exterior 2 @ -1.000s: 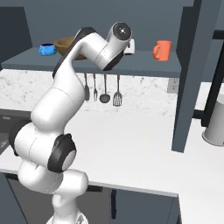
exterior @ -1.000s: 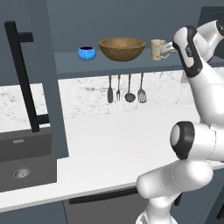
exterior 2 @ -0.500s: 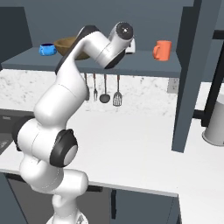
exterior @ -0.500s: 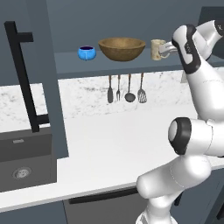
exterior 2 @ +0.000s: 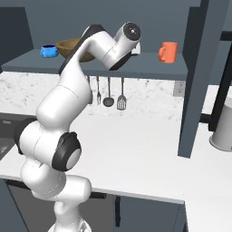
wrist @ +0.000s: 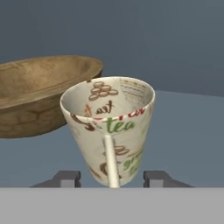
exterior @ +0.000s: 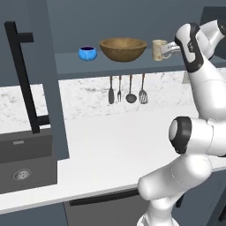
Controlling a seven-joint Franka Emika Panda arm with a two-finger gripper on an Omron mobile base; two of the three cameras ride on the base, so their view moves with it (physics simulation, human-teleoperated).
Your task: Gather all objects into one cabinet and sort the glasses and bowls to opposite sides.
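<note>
Now, starting far off to the left of the hand (wrist: pixel 112 178), the small bright blue bowl (exterior: pixel 88 53) is sitting on the open shelf (exterior: pixel 132 66), well apart from the action. Next along, the wide wooden bowl (exterior: pixel 122 48) is resting just beside the beige mug (exterior: pixel 159 50); from the hand's own camera it is looming up and to the left of the mug, very near it, though whether the two are touching I cannot tell.

And the mug itself is standing right in front of the hand, its handle turned straight toward the palm and its printed lettering facing us. The two dark fingertips (wrist: pixel 68 177) are sitting either side of the mug's narrow base, partly drawn in around it. The right one is looking very close to the wall and the left one is showing a sliver of a gap, so whether they are actually pinching it yet I cannot tell.

Over to the right of the hand, well apart along the same shelf, the small orange-red cup (exterior 2: pixel 168 51) is standing upright.

Below the hand, kitchen utensils (exterior: pixel 128 90) are hanging under the shelf above the white worktop (exterior: pixel 114 137), and the slate cabinet door (exterior: pixel 48 88) with its black bar handle (exterior: pixel 26 79) is standing far off to the left.
</note>
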